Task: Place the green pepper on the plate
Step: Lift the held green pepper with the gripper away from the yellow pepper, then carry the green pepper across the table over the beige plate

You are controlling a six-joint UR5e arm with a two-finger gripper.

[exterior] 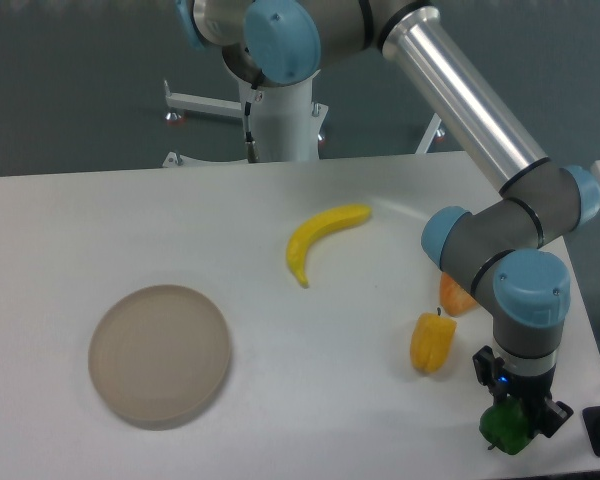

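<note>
The green pepper [506, 428] is a small glossy dark-green toy at the table's front right corner. My gripper [518, 418] points straight down over it, fingers at its sides, and looks shut on it. Whether the pepper rests on the table or hangs just above it, I cannot tell. The plate [160, 354], a round beige-tan disc with a low rim, lies far off at the front left with nothing on it.
A yellow pepper [432, 342] stands just left of the gripper. An orange fruit [456, 297] sits behind it, partly hidden by the arm's wrist [528, 290]. A banana [322, 236] lies mid-table. The table's right edge is close to the gripper.
</note>
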